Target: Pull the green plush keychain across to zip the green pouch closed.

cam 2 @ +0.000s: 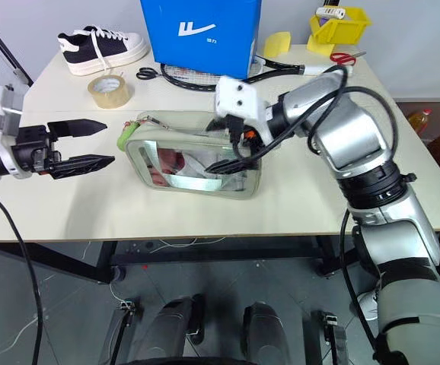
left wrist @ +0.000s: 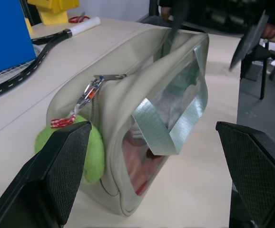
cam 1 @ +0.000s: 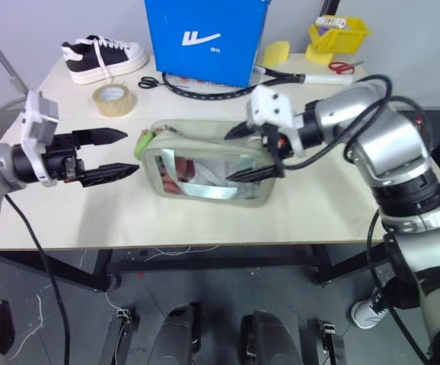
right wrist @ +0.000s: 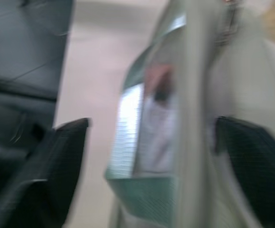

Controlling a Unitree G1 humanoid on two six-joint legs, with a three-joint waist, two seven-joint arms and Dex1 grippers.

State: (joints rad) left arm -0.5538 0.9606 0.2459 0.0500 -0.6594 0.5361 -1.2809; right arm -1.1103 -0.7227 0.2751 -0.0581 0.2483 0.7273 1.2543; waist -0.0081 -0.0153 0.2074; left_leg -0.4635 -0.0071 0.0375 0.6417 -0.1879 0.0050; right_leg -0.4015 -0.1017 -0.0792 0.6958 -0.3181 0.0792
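Pointing left tool [cam 1: 106,156] level at green pouch [cam 1: 205,163], spread.

The left arm reaches in from the left edge, its forearm level and pointing toward the right. The left gripper [cam 1: 107,156] has its two black fingers spread wide, one farther, one nearer, tips aimed to the right. The right arm comes in from the right, bent at the elbow, with the silver forearm running left and the wrist angled slightly downward. The right gripper [cam 1: 252,152] also stands with its fingers spread wide apart, tips pointing left, one far and one near.
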